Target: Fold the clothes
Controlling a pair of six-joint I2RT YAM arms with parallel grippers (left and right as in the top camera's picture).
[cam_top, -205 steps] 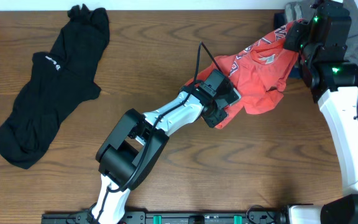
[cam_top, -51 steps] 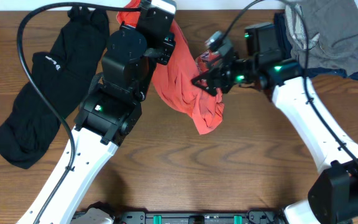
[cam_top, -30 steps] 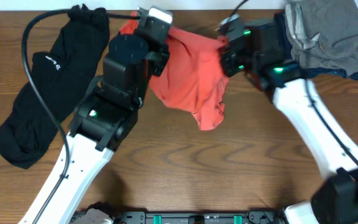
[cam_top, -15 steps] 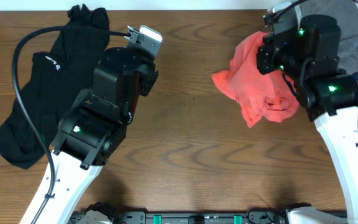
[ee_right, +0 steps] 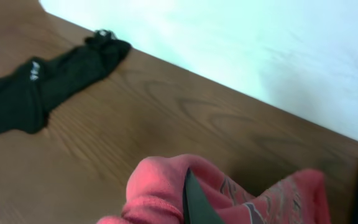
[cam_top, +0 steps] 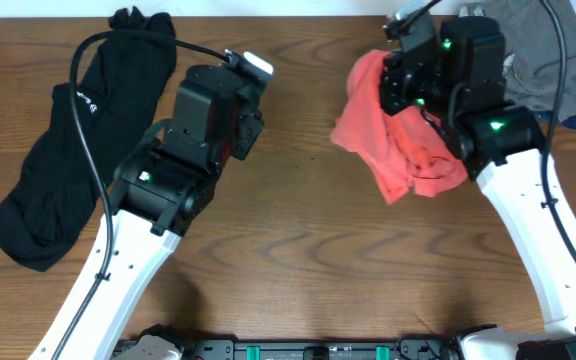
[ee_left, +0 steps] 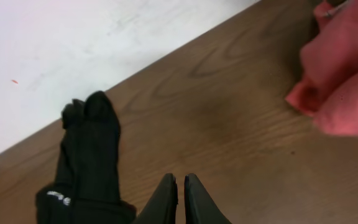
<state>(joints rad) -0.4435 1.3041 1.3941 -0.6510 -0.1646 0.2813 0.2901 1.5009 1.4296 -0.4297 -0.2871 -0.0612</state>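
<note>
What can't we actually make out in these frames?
Right gripper: second finger hidden under the red shirt, wrist view.
Shirt lettering: crumpled, only fragments in right wrist view.
Grey garment: overhead, cut by the edge, partly behind the right arm.
Black top logo: too small to read.

The tabletop [cam_top: 308,260] is brown wood with clear grain and a low satin sheen. The red-orange T-shirt [cam_top: 388,165] is soft matt cloth, crumpled. The black top [cam_top: 68,170] and the grey garment [cam_top: 558,60] are matt cloth too. The left arm [cam_top: 118,290] and right arm [cam_top: 543,240] have smooth, glossy white shells that look like plastic, and matt black housings. The fingers [ee_left: 165,200] of the left gripper [ee_left: 180,180] are smooth matt black.
</note>
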